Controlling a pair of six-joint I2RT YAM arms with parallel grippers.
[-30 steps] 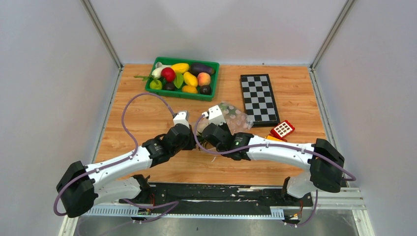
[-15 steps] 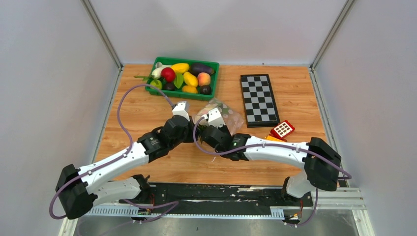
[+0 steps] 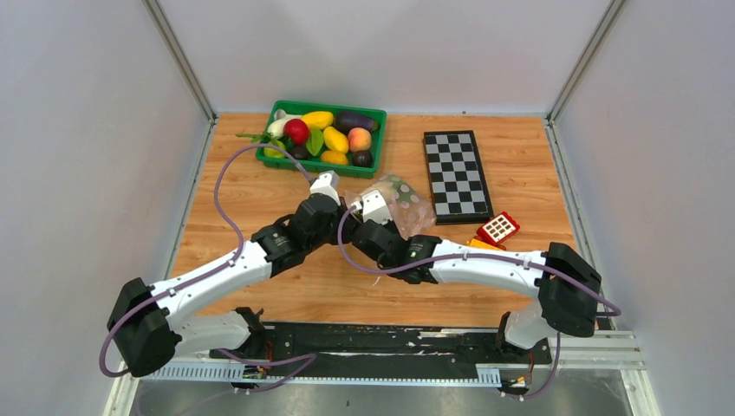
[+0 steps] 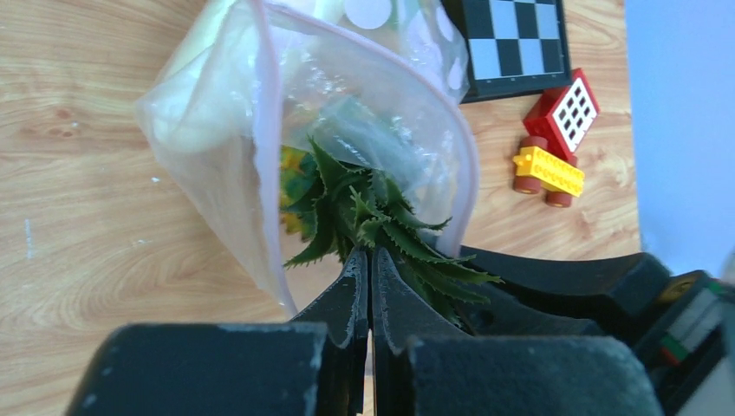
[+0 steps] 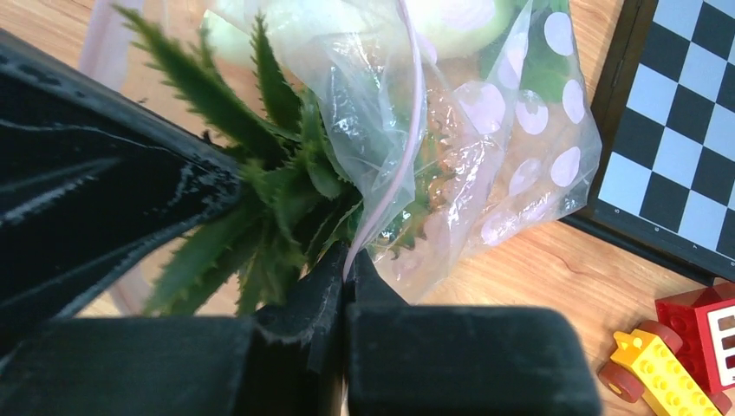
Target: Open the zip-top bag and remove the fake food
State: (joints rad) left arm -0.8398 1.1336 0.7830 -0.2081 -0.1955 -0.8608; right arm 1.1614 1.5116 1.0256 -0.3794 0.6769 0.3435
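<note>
The zip-top bag (image 3: 404,196), clear with pale dots and a pink zip strip, lies mid-table with its mouth pulled open. A pineapple's spiky green crown (image 4: 360,204) sticks out of the mouth, and yellow shows behind the leaves. My left gripper (image 4: 371,256) is shut, its tips pinched on the base of those leaves. My right gripper (image 5: 349,253) is shut on the pink zip edge of the bag (image 5: 520,165). Pale round fake food (image 5: 451,22) sits deeper inside the bag. The two grippers meet side by side at the bag's mouth.
A green tray (image 3: 376,112) of toy fruit stands at the back left. A chessboard (image 3: 457,176) lies to the right of the bag. A red-yellow toy block car (image 3: 495,230) sits just in front of the board.
My left gripper has moved away from the bases and slightly right, in against the bag's mouth. The bag has shifted a little. The right gripper has hardly moved.
</note>
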